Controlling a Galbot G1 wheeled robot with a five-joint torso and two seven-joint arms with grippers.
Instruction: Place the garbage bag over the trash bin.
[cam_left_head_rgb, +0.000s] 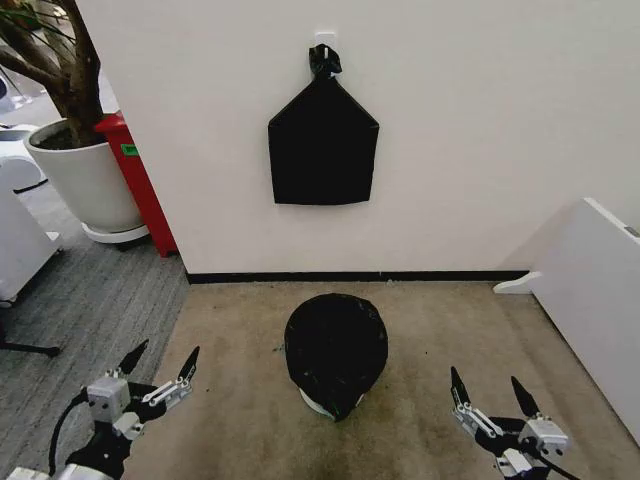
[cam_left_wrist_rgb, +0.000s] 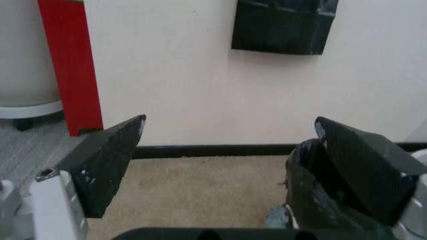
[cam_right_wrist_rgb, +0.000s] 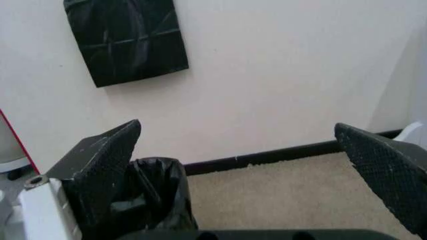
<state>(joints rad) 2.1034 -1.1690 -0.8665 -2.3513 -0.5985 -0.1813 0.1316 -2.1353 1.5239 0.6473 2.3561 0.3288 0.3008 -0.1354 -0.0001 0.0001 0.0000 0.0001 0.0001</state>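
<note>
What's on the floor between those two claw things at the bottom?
In the head view, the black-bagged cream trash bin stands on beige carpet between the open left gripper and right gripper.

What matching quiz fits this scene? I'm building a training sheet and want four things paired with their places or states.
Things:
1. garbage bag
2. flat black bag
3. left tool
4. plant pot

Places or states:
A. hanging on the wall
B. open, low on the left above the carpet
C. draped over the trash bin
D. on the floor beside the red panel

Pairs: 1-C, 2-A, 3-B, 4-D. The right tool is also open, low on the right.
</note>
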